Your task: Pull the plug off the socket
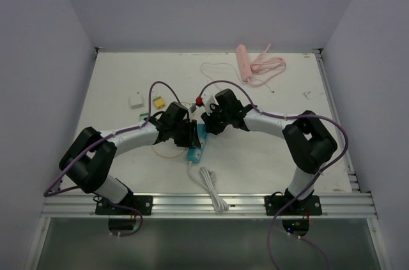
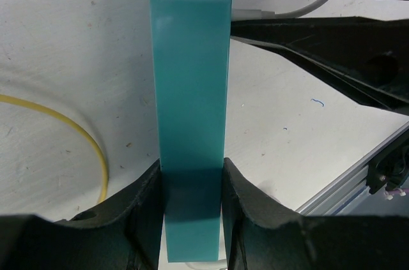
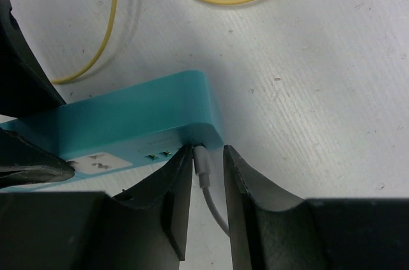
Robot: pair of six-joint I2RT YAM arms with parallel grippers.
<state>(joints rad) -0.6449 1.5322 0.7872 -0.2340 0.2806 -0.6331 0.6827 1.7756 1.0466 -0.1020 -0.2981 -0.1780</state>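
L gripper (image 2: 192,184) clamped tight on teal socket strip (image 2: 190,91), which ran toward 12 o'clock. R gripper (image 3: 208,180) stood barely open, white plug (image 3: 203,166) btwn its fingers, strip at 10 o'clock.

smooth glossy teal plastic socket (image 2: 190,91), matt black fingers (image 2: 142,219), rough white table (image 2: 57,46).

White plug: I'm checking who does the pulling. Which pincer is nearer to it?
Right. The right pincer straddles the white plug at the teal power strip's end; the left pincer clamps the strip's body, away from the plug.
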